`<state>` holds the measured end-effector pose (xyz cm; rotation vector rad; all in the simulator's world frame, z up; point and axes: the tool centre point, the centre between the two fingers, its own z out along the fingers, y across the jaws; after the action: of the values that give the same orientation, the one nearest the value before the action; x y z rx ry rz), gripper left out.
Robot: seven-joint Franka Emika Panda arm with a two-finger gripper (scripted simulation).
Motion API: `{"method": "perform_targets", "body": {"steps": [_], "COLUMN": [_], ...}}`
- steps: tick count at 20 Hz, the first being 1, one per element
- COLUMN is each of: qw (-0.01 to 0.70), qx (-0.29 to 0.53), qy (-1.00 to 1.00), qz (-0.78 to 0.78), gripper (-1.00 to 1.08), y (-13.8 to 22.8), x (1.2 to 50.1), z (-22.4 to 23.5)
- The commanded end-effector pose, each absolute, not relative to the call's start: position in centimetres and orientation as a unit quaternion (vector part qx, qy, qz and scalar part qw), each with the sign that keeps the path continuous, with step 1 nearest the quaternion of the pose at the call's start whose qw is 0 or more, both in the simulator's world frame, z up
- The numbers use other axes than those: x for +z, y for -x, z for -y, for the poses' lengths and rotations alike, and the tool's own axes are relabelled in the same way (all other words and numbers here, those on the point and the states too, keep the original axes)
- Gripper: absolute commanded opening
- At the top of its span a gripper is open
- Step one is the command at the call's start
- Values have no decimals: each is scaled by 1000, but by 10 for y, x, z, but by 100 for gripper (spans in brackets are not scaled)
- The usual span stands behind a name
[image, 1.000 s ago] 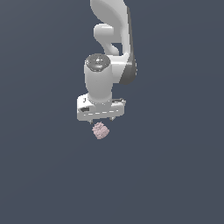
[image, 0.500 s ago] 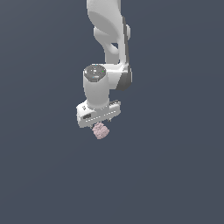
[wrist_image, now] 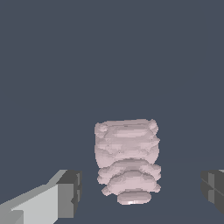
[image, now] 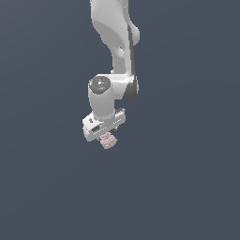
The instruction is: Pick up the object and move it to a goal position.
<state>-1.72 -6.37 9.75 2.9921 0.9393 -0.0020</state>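
The object (image: 109, 141) is a small pale pink, knobbly lump on the dark grey surface. In the exterior view it pokes out just beneath the white hand. My gripper (image: 106, 136) is lowered over it, and the hand hides the fingers there. In the wrist view the object (wrist_image: 127, 159) lies between the two fingertips (wrist_image: 69, 194). My gripper (wrist_image: 142, 194) is open, with a clear gap between each finger and the lump. Neither finger touches it.
A plain dark grey surface (image: 187, 187) fills both views. The white arm (image: 115, 33) rises above the hand to the top of the exterior view. No goal marker shows.
The hand has come down closer to the pink lump and turned a little. The upper arm has swung toward the exterior view's left. The lump has stayed in place.
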Motion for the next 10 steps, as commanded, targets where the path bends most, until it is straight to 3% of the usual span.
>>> {"method": "perform_targets", "body": {"steps": [1,10], "qw": [1,0], "qx": [0,0], "qy": [-950,-945], "qz": [-314,-326], "gripper": [100,100], "y": [18,20], "x": [94,89], "z": [64,65]}}
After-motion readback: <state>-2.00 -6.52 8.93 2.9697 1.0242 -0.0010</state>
